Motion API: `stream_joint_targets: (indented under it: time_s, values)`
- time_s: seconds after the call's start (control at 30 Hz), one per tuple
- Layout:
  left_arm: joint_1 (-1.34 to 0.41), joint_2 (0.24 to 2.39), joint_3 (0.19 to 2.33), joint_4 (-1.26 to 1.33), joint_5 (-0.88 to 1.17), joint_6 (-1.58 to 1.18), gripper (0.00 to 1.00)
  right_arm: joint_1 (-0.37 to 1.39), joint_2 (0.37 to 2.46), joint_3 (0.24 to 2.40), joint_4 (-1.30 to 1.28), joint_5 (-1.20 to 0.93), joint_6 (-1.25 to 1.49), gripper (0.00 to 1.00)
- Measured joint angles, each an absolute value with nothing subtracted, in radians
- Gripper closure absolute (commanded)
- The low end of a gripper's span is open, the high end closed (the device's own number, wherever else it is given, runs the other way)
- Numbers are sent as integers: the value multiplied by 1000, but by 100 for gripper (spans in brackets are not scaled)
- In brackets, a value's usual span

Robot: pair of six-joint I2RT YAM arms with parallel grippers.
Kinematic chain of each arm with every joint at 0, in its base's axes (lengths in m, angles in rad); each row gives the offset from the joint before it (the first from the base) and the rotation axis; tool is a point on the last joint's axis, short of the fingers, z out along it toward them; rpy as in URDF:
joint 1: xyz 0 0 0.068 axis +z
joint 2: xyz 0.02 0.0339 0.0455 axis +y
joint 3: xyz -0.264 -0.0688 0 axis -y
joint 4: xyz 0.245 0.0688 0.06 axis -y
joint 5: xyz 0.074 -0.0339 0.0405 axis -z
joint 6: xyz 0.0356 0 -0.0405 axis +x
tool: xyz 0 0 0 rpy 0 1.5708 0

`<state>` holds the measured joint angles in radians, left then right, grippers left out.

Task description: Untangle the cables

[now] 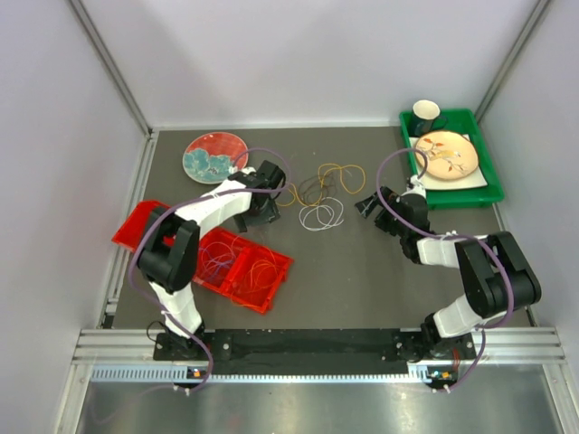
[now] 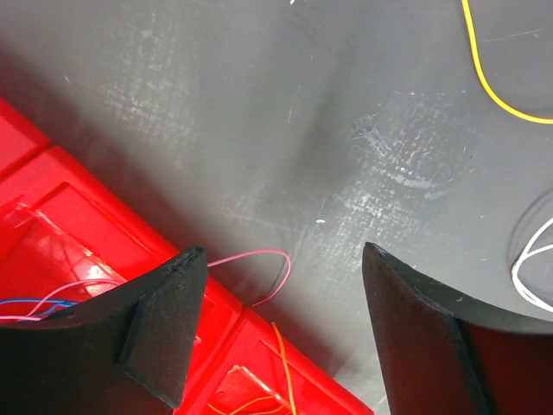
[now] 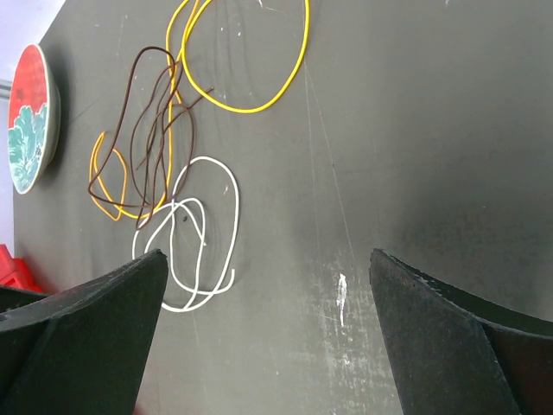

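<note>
Work surface: dark grey table [image 1: 362, 271]. Loose cables, centre of table, between the two arms: yellow cable [image 3: 294, 78], one open loop farthest from the bases; brown cable [image 3: 151, 112], thin, crossing over an amber cable [image 3: 108, 186] in a tangle; white cable [image 3: 216, 225], several overlapping loops, its edge meeting the tangle, nearest the right arm. Red bin [image 1: 271, 280], near left, holds further cables: orange cable [image 2: 285, 372], blue cable [image 2: 26, 303], and a pink cable [image 2: 272, 255] looping out over the rim onto the table. Second red bin [image 1: 136, 226] just beside it, partly hidden by the left arm. Left gripper [image 2: 283, 252]: jaws wide apart, nothing between them, above the table at the red bin's far edge. Right gripper [image 3: 268, 255]: jaws spread wide, holding nothing, pointed at the white cable, apart from it. Red and teal plate [image 1: 215, 155], far left. Green tray [image 1: 488, 185], far right, with a peach plate [image 1: 446, 154] and a dark cup [image 1: 426, 113].
</note>
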<state>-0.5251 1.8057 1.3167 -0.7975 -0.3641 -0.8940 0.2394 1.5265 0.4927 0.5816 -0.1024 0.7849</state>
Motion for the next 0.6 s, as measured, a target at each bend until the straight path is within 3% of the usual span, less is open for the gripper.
stream_joint_targets:
  time_s: [0.6]
  values:
    - [-524, 1861, 1314, -763, -333, -924, 33, 239, 1528, 493, 582, -103, 785, 1]
